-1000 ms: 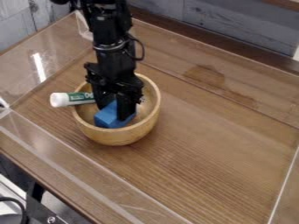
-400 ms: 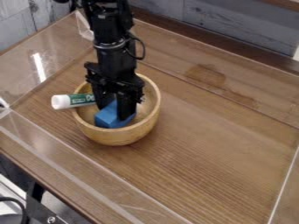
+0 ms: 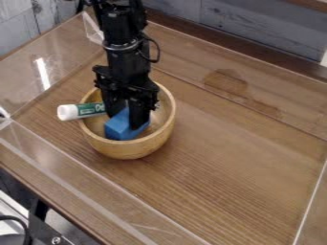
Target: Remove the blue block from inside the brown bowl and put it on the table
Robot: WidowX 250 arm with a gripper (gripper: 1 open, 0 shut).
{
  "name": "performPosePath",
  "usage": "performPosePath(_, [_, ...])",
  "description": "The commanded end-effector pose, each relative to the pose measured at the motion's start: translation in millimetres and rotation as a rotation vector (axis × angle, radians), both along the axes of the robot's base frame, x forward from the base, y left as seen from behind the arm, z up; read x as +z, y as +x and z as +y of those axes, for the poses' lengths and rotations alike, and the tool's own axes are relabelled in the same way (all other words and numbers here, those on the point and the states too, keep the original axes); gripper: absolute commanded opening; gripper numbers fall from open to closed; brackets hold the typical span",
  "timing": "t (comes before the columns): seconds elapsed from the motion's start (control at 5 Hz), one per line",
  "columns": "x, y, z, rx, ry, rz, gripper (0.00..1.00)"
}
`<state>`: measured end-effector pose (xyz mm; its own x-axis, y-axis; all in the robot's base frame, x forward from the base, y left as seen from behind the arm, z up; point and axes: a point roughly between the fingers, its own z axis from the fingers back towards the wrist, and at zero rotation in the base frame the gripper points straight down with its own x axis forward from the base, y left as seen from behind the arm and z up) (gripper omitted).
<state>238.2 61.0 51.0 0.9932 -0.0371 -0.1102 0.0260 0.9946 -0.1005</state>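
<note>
- Tool: one, black, pointing straight down from a single black arm and reaching inside the bowl.
- Clamped tight on the blue block, black fingers pressed against its sides; upper part of the block hidden between them.
- Blue block: one, bright blue, sitting low inside the brown bowl, near the middle; whether it touches the bowl's floor cannot be told.
- Brown bowl: one, round, light wood, thick-walled, standing upright on the desk toward the left of the camera view.
- Tube: one, green and white, lying tilted across the bowl's left rim, white end sticking out over the desk, green part leading in toward the tool.
- Desk: one, brown wood grain, glossy, with pale reflections at the far left and a faint lighter patch to the right of the bowl.
- Clear walls: see-through panels along the desk's edges, visible at the near left and right sides.
- Grey plank wall: one, behind the desk at the top of the view.
</note>
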Motion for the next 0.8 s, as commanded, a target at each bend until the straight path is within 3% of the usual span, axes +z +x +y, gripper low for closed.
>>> performPosePath(0.0, [24.2, 13.2, 2.2, -0.004, 0.029, -0.092, 0.00])
performPosePath(0.6, [31.2, 13.9, -1.9, 0.001, 0.030, -0.094, 0.00])
